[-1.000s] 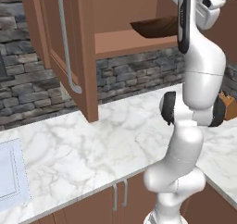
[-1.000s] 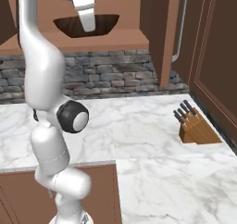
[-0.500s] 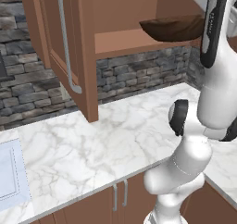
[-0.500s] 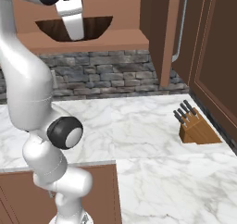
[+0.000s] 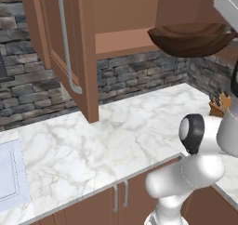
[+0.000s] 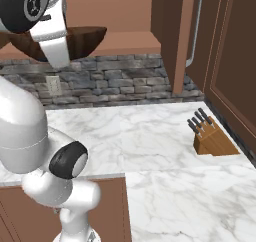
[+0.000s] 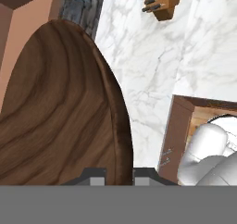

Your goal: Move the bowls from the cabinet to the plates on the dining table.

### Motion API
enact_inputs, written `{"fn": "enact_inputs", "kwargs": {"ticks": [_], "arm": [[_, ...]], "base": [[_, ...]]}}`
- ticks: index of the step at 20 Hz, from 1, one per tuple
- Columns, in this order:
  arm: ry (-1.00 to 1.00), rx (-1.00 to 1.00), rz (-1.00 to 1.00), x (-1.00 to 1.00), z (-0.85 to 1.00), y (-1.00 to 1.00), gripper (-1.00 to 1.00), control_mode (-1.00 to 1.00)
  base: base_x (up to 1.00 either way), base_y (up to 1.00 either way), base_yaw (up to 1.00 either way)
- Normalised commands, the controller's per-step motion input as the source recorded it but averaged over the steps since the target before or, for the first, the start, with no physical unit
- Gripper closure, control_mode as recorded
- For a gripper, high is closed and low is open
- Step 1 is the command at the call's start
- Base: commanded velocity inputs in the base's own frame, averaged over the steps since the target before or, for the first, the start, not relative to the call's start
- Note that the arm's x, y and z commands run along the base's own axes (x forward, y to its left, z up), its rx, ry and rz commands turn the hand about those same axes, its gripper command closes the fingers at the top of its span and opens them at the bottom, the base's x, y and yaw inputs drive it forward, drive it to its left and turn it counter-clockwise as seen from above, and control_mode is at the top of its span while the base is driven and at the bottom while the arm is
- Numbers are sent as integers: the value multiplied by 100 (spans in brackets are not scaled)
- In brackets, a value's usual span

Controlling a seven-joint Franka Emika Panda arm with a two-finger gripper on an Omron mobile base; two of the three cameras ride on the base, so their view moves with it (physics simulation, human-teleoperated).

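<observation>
1. Dark brown bowl – wood-grained, wide, shallow. Held in the air just in front of the cabinet's open shelf, roughly level w/ the shelf board, high above the counter. In hand view its grained inside takes up the left half.
2. Gripper – fingers drawn close together, clamped on the bowl's rim, one tip each side of the rim edge in hand view. In right base view the white hand covers the bowl's near side.
3. Cabinet – reddish-brown wall unit, door swung open toward the camera, long curved silver bar handle on the door. Shelf board bare where visible.
4. Wall – grey stone backsplash under the cabinet; outlet plate on it.
5. Marble counter – white, grey-veined, L-shaped, over brown low doors w/ short handles.
6. Knife block – wooden, dark handles, on the counter near the corner, well below and apart from the bowl.
</observation>
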Motion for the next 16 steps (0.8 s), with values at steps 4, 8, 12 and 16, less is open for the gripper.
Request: {"fn": "enact_inputs", "kwargs": {"ticks": [4,8,12,16], "arm": [[-16,0,0,-100,-27,16,100,-100],[-15,0,0,-100,-32,15,100,-100],[-15,0,-4,-100,-35,24,100,-100],[-12,0,-6,-88,-38,23,100,-100]], "base": [[0,0,0],[0,0,0],[0,0,0],[0,0,0]]}}
